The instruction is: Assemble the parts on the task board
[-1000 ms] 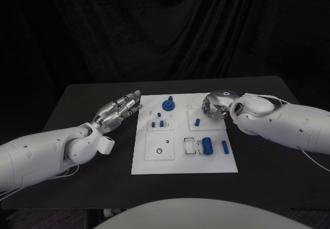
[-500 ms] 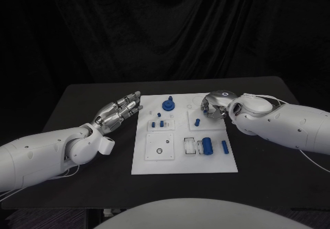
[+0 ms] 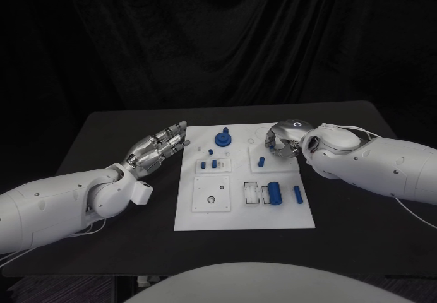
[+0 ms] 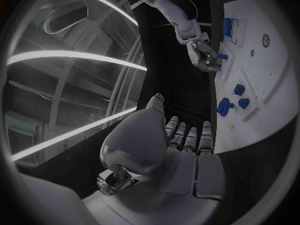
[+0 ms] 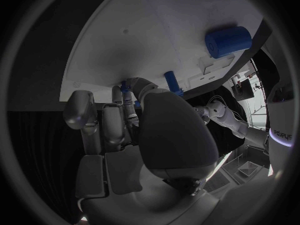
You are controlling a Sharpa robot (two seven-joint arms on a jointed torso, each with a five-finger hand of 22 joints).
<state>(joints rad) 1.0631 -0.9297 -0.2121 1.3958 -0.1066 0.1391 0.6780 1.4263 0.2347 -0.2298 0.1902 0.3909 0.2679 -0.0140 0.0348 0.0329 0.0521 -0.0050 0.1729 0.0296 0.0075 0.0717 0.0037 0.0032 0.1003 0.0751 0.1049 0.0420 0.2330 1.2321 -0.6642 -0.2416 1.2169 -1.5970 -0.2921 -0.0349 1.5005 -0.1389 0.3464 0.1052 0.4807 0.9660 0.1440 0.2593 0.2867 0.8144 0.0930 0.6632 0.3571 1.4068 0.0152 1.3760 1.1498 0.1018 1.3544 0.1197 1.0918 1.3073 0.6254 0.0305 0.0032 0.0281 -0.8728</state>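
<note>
Task board (image 3: pixel 244 218) mid worktop (image 3: pixel 109 126). Left hand (image 3: pixel 156 146) just beside board's left edge, far end. Right hand (image 3: pixel 282 140) over board's far right corner. Parts: round one (image 3: pixel 223 139) far-centre, cylinder (image 3: pixel 274 192) and pin (image 3: pixel 298 194) near right edge.

It looked like a robotics lab: a black table (image 3: pixel 119 126) stood before a black curtain backdrop (image 3: pixel 218 50), bearing a white task board (image 3: pixel 241 218) with small blue parts (image 3: pixel 274 192).
</note>
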